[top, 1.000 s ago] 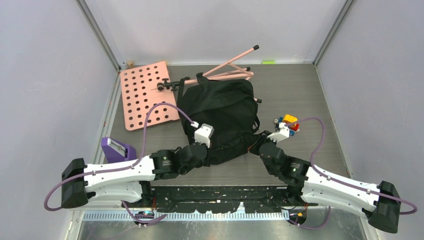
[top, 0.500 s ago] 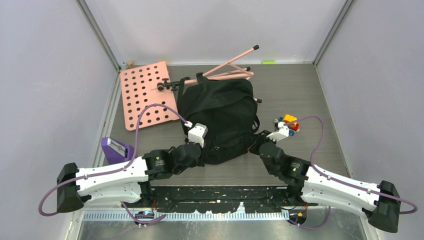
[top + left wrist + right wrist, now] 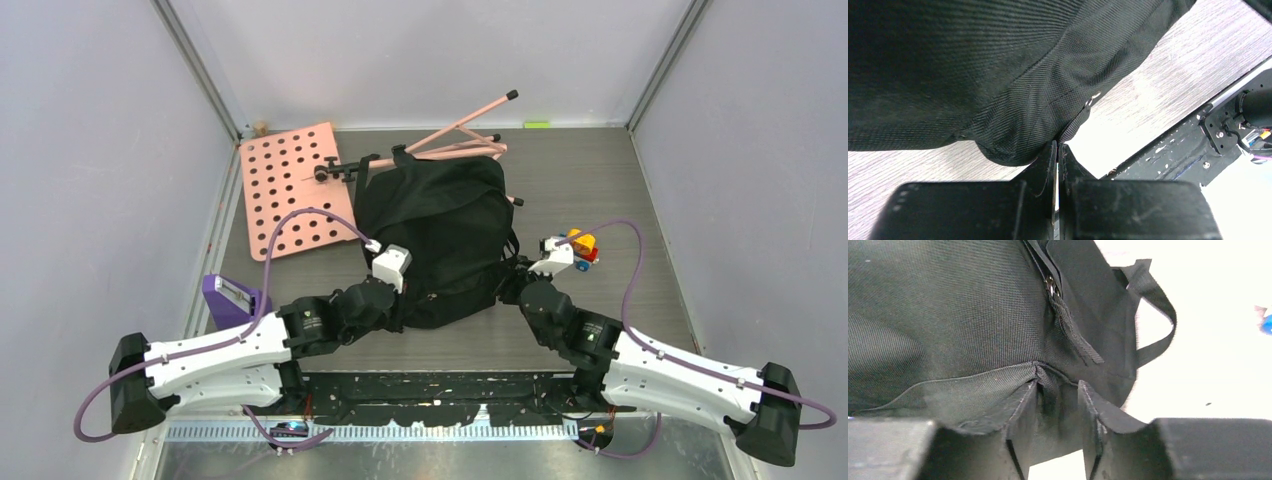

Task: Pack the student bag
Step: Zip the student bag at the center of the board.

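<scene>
Shows the student bag [image 3: 440,235] slumped on the table [image 3: 600,170], no opening on view, lying straight ahead of both grippers and touching each. Finds the left gripper [image 3: 1057,150] pressed together on a thin fold of the bag's near hem, black fabric bulging just above the fingertips. Catches the right gripper [image 3: 1058,390] newly spread partway, having loosened within the last second, with a ridge of cloth sitting slack between the parted fingers and a zip and strap loop just beyond. Records the left arm shifted only slightly left over that same second, the bag staying where it was. Reads, as a judgement, like a regrip on the right while the left keeps hold: mouth of the bag still to be found, nothing packed so far. Places a cluster of coloured blocks [image 3: 580,245] just right of the right gripper, a purple box [image 3: 232,298] left of the left one, and a pink perforated board [image 3: 292,190] just left of the bag, with pink stand legs [image 3: 465,130] right at the bag's far edge
</scene>
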{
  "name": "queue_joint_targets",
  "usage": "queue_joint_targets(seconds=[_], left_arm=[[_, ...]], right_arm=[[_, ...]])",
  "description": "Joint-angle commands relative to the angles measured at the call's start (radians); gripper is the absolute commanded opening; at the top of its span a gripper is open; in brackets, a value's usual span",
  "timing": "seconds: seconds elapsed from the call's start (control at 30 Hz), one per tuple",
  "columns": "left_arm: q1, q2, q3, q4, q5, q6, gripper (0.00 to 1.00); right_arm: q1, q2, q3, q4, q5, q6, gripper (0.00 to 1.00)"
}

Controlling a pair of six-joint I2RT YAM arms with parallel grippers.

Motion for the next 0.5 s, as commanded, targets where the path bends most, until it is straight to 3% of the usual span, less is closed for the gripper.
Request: queue_joint_targets(seconds=[0.0, 0.03, 0.17, 0.27, 0.47], left_arm=[[0.013, 0.022, -0.007, -0.044, 0.070, 0.057, 0.00], [0.013, 0.037, -0.001, -0.032, 0.087, 0.059, 0.00], [0.013, 0.073, 0.009, 0.007, 0.120, 0.056, 0.00], [0.014, 0.078, 0.004, 0.030, 0.135, 0.041, 0.00], [0.012, 0.062, -0.018, 0.038, 0.140, 0.017, 0.00]], right_arm=[[-0.027, -0.053, 0.098, 0.049, 0.046, -0.290, 0.49], [-0.027, -0.062, 0.103, 0.037, 0.019, -0.358, 0.58], [-0.027, -0.123, 0.126, -0.018, -0.208, -0.545, 0.72], [-0.027, -0.124, 0.140, -0.052, -0.414, -0.631, 0.74], [-0.025, -0.017, 0.152, -0.039, -0.633, -0.761, 0.75]])
